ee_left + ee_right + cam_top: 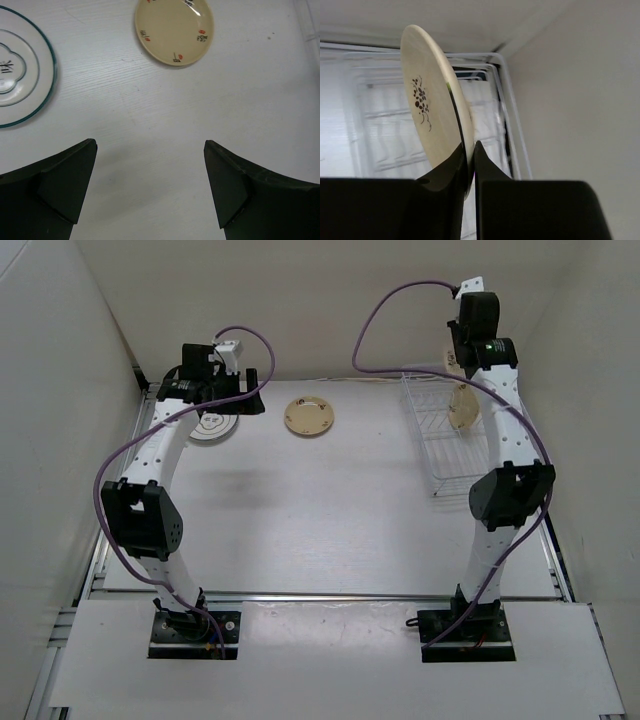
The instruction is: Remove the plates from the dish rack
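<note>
The right jaws are clamping one tan plate (427, 110) at the dish rack (432, 455); the left jaws are gaping wide over bare bench (330, 510).

I am counting four plates and one rack. A ringed white plate (212, 427) and a second tan plate (309, 416) are lying flat and apart, far left and far middle. The clamped plate is standing on edge, leaning, rim uppermost. The rack's long side is running near-to-far along the right. Only the right wrist view is showing a dark flower sprig on the clamped plate; only the left wrist view is showing red marks on the flat tan one.
</note>
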Controlling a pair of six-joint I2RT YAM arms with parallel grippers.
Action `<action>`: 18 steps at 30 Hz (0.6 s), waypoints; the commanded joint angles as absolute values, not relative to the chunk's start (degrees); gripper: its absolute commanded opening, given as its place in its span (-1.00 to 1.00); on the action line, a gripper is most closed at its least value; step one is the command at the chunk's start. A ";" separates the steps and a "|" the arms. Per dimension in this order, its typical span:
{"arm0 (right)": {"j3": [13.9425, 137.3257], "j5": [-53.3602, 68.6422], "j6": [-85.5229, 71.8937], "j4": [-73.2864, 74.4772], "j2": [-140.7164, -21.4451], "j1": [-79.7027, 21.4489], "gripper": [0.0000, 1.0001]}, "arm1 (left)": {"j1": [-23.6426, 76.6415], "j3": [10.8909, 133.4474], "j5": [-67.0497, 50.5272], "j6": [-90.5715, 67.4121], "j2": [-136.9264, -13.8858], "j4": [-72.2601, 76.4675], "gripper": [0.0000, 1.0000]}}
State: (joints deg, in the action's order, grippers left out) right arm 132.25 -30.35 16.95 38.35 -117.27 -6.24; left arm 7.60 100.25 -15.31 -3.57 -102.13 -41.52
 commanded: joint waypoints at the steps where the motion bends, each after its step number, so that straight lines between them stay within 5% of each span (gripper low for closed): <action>1: 130.69 -17.73 14.95 40.41 -115.66 -6.24 -1.00 | 7.47 102.83 -21.17 -5.09 -101.43 -40.78 0.99; 9: 130.62 45.00 0.64 53.17 -117.07 -6.24 -1.00 | 7.47 104.06 -41.20 -7.20 -104.23 -41.31 0.99; 18: 124.37 60.99 -3.60 51.95 -123.57 -12.47 -1.00 | 7.47 101.07 -50.80 -8.96 -106.96 -41.31 0.99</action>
State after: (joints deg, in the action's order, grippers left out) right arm 125.03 49.89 -0.47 52.80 -122.10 -10.35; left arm 7.60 101.67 -45.56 -8.27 -105.97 -41.60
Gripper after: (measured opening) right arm 0.094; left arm 0.988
